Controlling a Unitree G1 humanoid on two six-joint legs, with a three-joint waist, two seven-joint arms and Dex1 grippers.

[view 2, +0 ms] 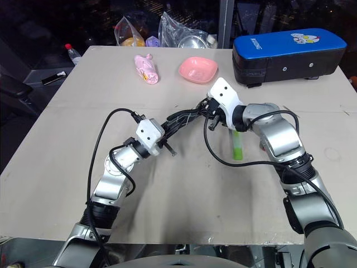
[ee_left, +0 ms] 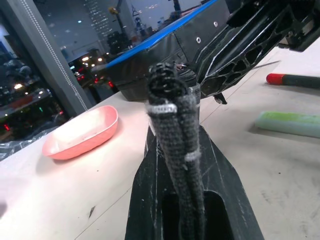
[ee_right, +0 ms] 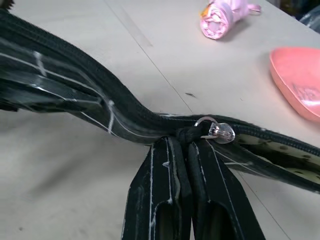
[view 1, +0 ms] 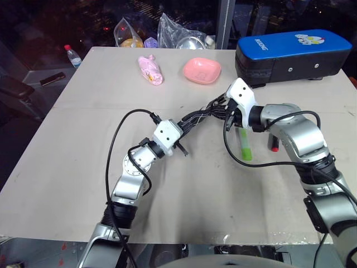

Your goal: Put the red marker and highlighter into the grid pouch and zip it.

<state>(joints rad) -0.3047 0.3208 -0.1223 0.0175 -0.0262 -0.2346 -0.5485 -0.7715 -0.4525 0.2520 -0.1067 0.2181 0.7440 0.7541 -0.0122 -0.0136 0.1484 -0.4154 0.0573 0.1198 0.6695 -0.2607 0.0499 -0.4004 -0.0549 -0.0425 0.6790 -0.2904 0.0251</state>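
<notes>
The grid pouch [view 1: 199,116], black with white lines, hangs stretched above the table between both grippers. My left gripper [view 1: 186,125] is shut on one end of it; the fabric edge [ee_left: 176,120] stands pinched between the fingers. My right gripper [ee_right: 185,142] is shut on the dark cord of the zipper pull [ee_right: 216,131]. Beyond the pull the pouch gapes and shows a pale dotted lining. The light-green highlighter [view 1: 245,146] lies on the table under my right forearm. The red marker [ee_left: 294,80] lies just past it, its red end [view 1: 274,147] poking out beside the arm.
A big blue-and-black case [view 1: 293,53] stands at the back right. A pink dish [view 1: 202,71] and a pink wrapped item [view 1: 150,70] lie behind the pouch. Plastic bags [view 1: 178,32] and a small bottle [view 1: 71,56] sit at the far edge.
</notes>
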